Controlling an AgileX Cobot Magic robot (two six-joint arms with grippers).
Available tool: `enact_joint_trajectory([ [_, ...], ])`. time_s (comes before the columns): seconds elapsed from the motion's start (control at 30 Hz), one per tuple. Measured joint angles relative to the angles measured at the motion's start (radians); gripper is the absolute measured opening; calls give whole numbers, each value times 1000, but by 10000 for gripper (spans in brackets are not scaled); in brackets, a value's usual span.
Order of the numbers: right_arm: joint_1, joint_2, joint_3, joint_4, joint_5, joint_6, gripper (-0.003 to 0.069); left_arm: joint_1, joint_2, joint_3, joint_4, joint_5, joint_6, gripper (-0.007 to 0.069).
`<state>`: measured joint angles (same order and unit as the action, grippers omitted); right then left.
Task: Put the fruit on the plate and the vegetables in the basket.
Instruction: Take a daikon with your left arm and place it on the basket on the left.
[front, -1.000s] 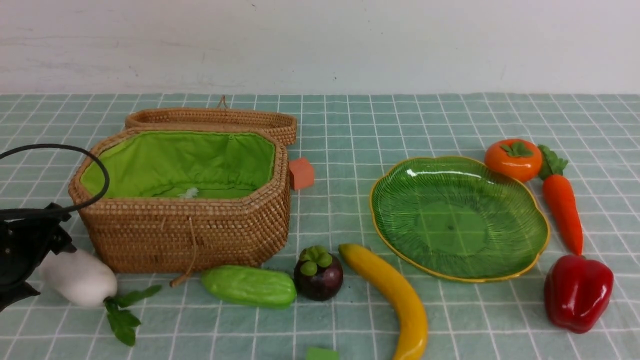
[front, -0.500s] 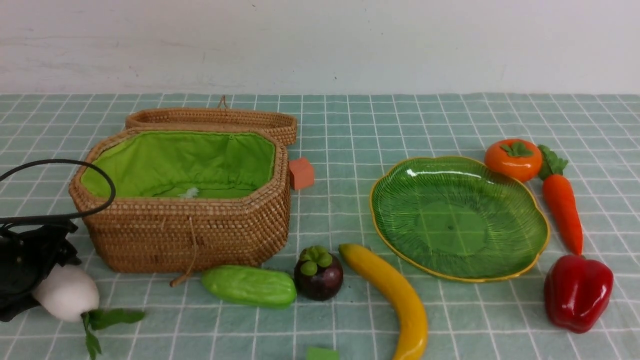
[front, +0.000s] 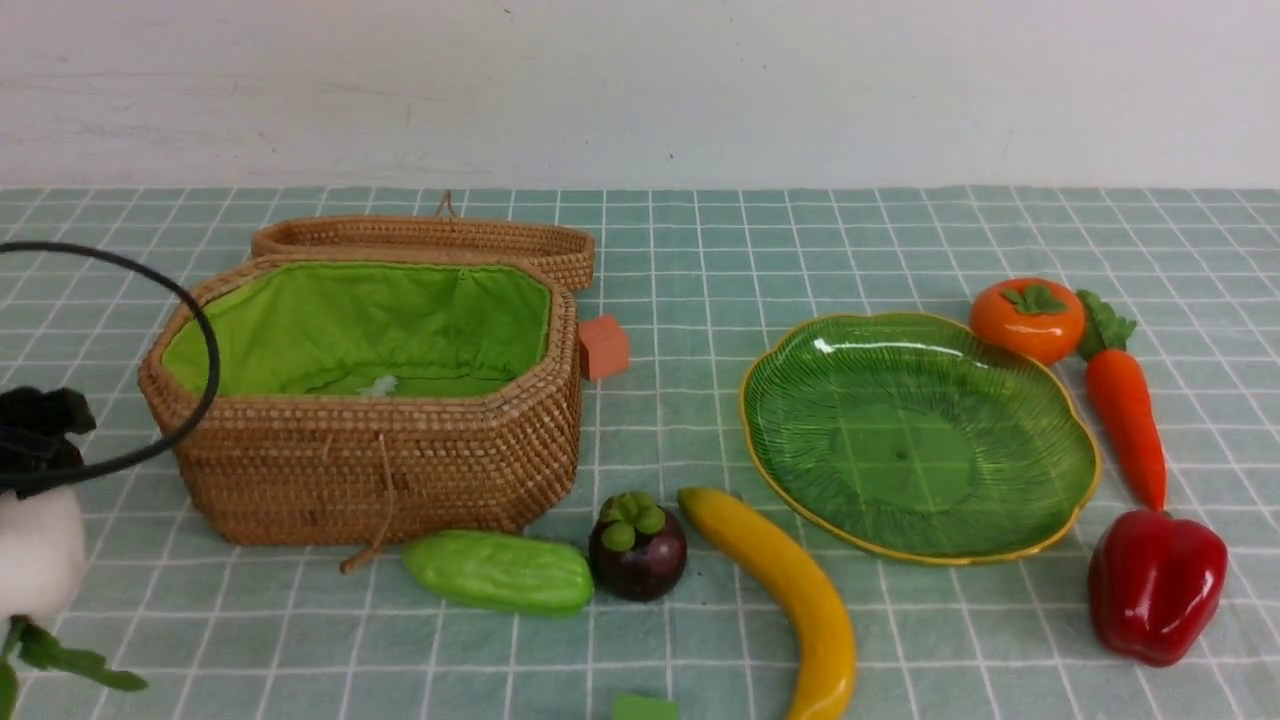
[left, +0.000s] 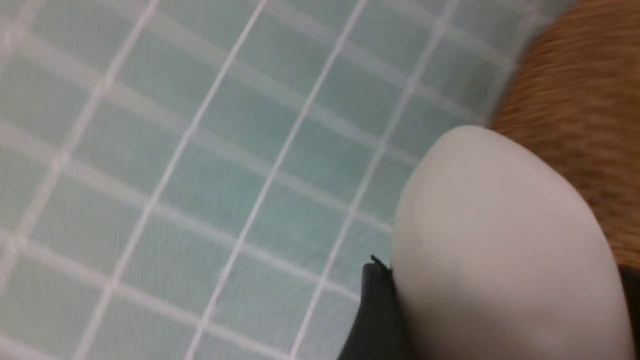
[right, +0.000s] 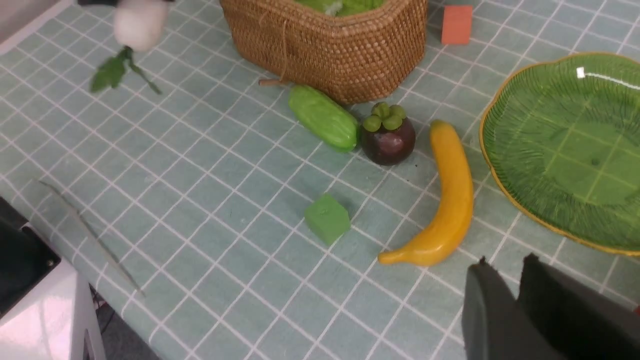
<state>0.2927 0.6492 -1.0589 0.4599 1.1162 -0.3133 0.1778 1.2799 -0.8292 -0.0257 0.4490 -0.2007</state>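
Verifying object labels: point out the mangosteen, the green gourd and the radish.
mangosteen (front: 640, 565), front view, dark purple body below the green cap.
gourd (front: 498, 572), front view, middle of its ridged green body.
radish (front: 35, 560), front view, white body at the left edge.

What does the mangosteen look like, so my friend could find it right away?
Start at the big wicker basket on the left. By its near right corner, the mangosteen sits between the green gourd and the long yellow banana. It is the only dark purple ball, with a lumpy green cap.
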Motion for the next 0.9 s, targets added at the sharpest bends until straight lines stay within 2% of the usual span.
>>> enact_joint_trajectory([
  [0.03, 0, 0, 0, 0, -5, 0, 105, -14, -10, -14, 3, 11, 28, 513],
  [0.07, 0, 0, 0, 0, -27, 0, 105, -90, -38, -90, 4, 52, 182, 513],
  [0.2, 0, 0, 0, 0, -54, -3, 106, -252, -20, -231, 11, 114, 528, 513],
  [0.23, 0, 0, 0, 0, -54, -12, 108, -325, 17, -303, 26, 126, 710, 513],
  [0.27, 0, 0, 0, 0, -54, -14, 108, -334, 29, -320, 26, 127, 732, 513],
  [0.3, 0, 0, 0, 0, -54, -18, 108, -391, 85, -387, 46, 129, 890, 513],
  [0.33, 0, 0, 0, 0, -54, -19, 110, -397, 93, -395, 49, 129, 908, 513],
  [0.37, 0, 0, 0, 0, -54, -21, 111, -434, 141, -440, 71, 129, 1017, 513],
  [0.4, 0, 0, 0, 0, -53, -21, 111, -454, 182, -472, 90, 129, 1078, 513],
  [0.53, 0, 0, 0, 0, -52, -21, 113, -492, 341, -554, 163, 115, 1181, 513],
  [0.7, 0, 0, 0, 0, -56, -21, 117, -493, 450, -568, 195, 50, 1192, 513],
  [0.9, 0, 0, 0, 0, -90, -21, 120, -493, 489, -568, 221, 49, 1193, 513],
])
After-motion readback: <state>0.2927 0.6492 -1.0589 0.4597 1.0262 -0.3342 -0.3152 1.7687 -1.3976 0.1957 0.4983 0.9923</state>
